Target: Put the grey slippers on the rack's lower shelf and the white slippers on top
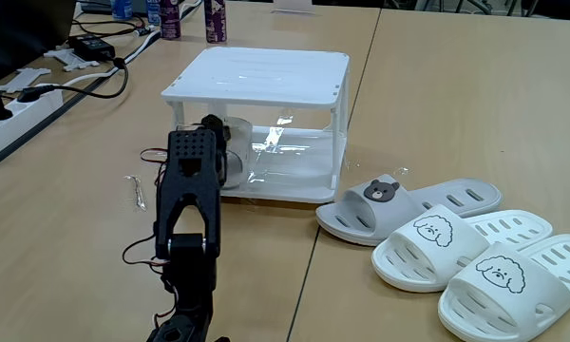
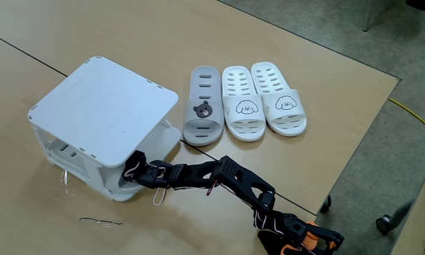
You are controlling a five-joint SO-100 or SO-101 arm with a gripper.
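Pincer [image 2: 132,172] reaches into the rack [image 1: 256,76] at its lower shelf [image 1: 299,171]; whether it grips anything, cannot tell. One grey slipper [image 2: 202,106] lies at the rack's 3 o'clock in a fixed view, white slippers [image 2: 262,99] beside it, waiting.

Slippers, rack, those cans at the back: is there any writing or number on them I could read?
No readable text anywhere.
Grey slipper: a bear-face badge, no words.
White slippers: line-drawn dog faces, no words.
Rack: plain white, unmarked.
Cans at the far table edge: labels too small and blurred to read.
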